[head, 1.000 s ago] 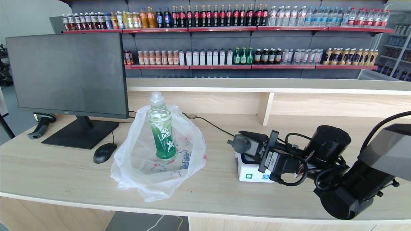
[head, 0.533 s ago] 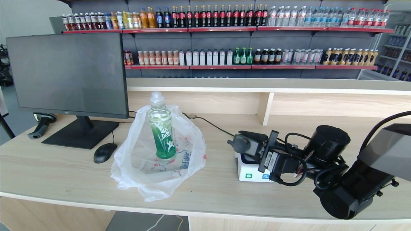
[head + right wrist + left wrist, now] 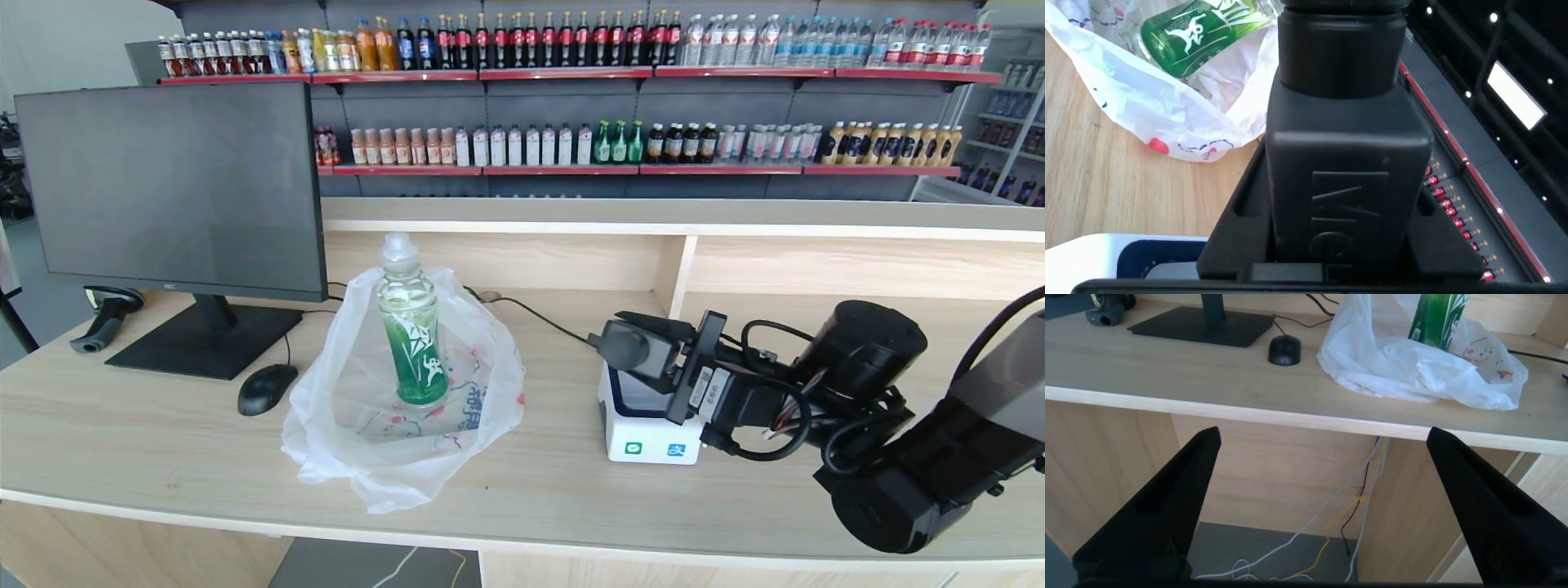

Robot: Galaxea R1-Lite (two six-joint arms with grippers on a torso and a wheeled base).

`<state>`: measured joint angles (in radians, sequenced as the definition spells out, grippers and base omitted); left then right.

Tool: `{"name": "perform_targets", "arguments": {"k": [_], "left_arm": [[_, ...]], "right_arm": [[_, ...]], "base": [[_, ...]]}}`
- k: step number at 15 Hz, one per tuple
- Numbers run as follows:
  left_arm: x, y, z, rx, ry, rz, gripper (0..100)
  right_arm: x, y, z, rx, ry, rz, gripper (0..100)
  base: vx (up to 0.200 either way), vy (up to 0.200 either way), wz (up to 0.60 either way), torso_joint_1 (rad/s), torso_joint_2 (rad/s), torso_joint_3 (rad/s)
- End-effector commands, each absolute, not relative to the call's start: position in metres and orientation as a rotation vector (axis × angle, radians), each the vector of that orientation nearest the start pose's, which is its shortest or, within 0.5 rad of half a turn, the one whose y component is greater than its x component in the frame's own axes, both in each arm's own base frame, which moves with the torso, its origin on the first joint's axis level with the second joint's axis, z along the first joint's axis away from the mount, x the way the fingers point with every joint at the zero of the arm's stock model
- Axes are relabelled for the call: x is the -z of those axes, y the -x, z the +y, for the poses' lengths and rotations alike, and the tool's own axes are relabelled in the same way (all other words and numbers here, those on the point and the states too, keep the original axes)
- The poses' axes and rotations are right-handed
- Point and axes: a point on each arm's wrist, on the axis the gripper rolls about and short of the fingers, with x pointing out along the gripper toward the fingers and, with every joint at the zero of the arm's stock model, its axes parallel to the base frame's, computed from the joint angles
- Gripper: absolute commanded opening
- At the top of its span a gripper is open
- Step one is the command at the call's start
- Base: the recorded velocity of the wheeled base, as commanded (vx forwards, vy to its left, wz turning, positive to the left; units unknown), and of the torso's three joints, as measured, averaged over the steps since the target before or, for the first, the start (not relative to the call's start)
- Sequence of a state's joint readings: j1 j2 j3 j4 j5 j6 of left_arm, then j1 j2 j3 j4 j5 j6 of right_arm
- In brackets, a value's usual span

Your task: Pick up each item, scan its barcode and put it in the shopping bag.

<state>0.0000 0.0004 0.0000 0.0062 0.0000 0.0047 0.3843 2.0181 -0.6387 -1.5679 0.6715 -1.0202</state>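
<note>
The green bottle [image 3: 411, 335] is standing upright inside the shopping bag [image 3: 490, 384], left of centre in the head view, so that item looks already packed. The bag is lying slack around it and giving it no support. The right gripper [image 3: 624, 347] is hovering right of centre, just above the white scanner [image 3: 649, 429] and near the bag's edge. It is clenched on a black object. The left gripper [image 3: 1323, 437] is hanging released, jaws spread wide, in front of the counter's [image 3: 163, 457] front edge. The main risk is the tall bottle tipping. If the right arm swings toward the middle of the frame, it could catch the loose plastic, drag the bag and topple the bottle. It could also roll toward the mouse [image 3: 266, 389] at the lower left. A second risk is the wrist bumping the scanner and pushing it out of place, or tugging the cable [image 3: 539, 318] running behind it.
</note>
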Motion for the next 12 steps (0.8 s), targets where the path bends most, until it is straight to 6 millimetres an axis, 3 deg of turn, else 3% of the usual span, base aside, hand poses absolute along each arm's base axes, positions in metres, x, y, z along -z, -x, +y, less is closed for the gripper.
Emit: {"name": "perform_targets", "arguments": {"k": [1,5,9,12], "left_arm": [[-0.075,0.023,0.0,0.0,-0.006,0.006,100],[-0.075,0.023,0.0,0.0,-0.006,0.006,100],[-0.075,0.023,0.0,0.0,-0.005,0.006,100],[-0.075,0.023,0.0,-0.002,-0.005,0.006,100]], "right_arm": [[-0.156,-0.291,0.139,-0.838,0.936,-0.786,0],[-0.191,-0.262,0.153,-0.798,0.813,-0.831,0],[-0.224,-0.214,0.166,-0.732,0.543,-0.786,0],[-0.217,-0.187,0.154,-0.702,0.247,-0.585,0]], "base": [[0.0,0.0,0.0,0.0,0.0,0.0],[0.0,0.0,0.0,0.0,0.0,0.0],[0.0,0.0,0.0,0.0,0.0,0.0],[0.0,0.0,0.0,0.0,0.0,0.0]]}}
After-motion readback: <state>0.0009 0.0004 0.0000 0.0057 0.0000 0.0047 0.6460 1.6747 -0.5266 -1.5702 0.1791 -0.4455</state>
